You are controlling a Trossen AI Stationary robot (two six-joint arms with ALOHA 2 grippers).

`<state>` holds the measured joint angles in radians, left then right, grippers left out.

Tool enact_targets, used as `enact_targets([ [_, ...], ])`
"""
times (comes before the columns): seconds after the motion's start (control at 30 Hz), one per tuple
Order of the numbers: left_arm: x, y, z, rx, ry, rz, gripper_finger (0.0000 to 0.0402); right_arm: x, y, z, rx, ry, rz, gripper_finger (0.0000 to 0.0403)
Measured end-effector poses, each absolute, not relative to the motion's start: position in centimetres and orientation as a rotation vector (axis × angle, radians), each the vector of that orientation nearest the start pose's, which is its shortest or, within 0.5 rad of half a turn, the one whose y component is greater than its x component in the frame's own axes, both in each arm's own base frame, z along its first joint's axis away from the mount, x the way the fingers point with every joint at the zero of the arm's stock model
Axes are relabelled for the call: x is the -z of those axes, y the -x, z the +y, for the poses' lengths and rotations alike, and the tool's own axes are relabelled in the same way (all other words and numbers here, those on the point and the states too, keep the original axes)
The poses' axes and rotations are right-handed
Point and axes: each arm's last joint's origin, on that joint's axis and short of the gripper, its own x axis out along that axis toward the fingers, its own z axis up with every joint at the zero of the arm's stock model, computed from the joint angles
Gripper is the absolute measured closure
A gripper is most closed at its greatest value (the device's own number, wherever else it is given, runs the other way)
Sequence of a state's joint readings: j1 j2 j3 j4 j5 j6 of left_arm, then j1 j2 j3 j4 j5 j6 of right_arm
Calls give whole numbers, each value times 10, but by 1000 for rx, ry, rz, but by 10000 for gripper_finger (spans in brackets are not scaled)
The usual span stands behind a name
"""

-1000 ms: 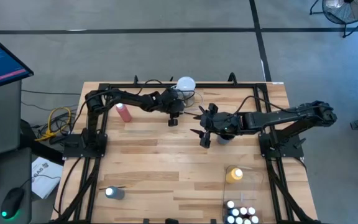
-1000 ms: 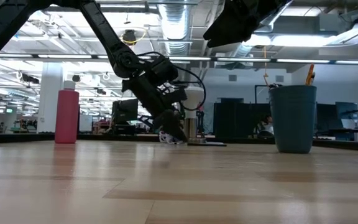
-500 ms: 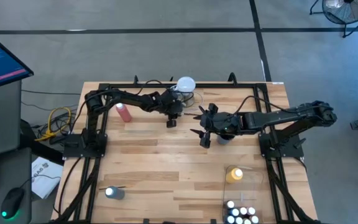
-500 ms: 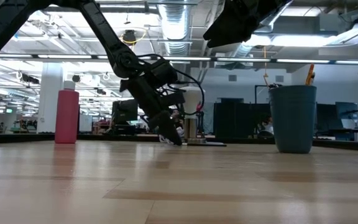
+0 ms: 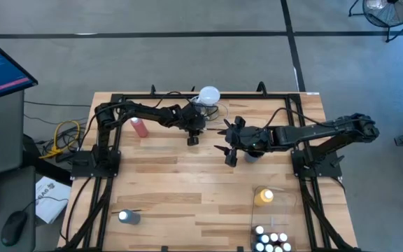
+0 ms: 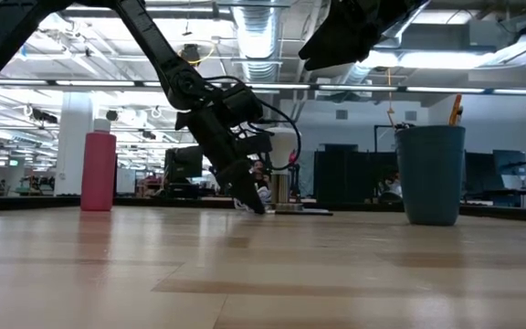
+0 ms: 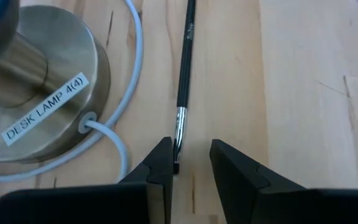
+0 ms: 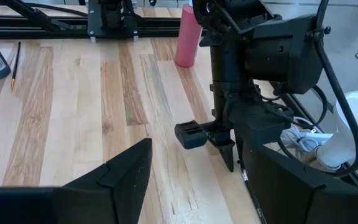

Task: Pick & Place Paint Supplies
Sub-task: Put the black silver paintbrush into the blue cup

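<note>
Paintbrush: the thin dark paintbrush [image 7: 184, 81] lies flat on the wooden table [image 5: 180, 189], beside the desk lamp base [image 7: 39, 93] and its white cable [image 7: 120, 118], near the far edge.
Left gripper: my left gripper [image 7: 188, 163] is down at the brush's metal ferrule, fingers narrowed with a small gap; the near end of the brush sits against the inner face of one finger. I can't tell if it is truly pinched.
What changed: over the last second the left wrist has moved slightly down in the low view, and a pale thing that showed under the fingers a second ago no longer shows. The finger gap has stayed the same.
Meaning: I judge the pick is just beginning; the brush doesn't look lifted.
Right gripper: my right gripper [image 5: 231, 143] hangs mid-table with fingers well apart, empty, unmoved.
Other supplies: pink bottle [image 5: 140, 127] far-left, yellow bottle [image 5: 263, 197] and white-capped bottles [image 5: 271, 240] front-right.
</note>
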<state>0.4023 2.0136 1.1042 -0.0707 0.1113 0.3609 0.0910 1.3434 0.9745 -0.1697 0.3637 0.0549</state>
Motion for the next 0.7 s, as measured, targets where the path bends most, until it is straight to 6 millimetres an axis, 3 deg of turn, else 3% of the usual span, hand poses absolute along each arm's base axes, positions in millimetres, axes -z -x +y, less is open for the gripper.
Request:
enact_targets([
  [0.33, -103, -353, 145, -96, -53, 1014, 394, -279, -291, 16, 287, 44, 529, 159],
  [0.43, -102, -353, 145, -100, -47, 1017, 399, -275, -290, 16, 288, 51, 559, 159],
  [0.7, -103, -352, 144, -121, -3, 1022, 401, -235, -310, 18, 285, 97, 716, 159],
])
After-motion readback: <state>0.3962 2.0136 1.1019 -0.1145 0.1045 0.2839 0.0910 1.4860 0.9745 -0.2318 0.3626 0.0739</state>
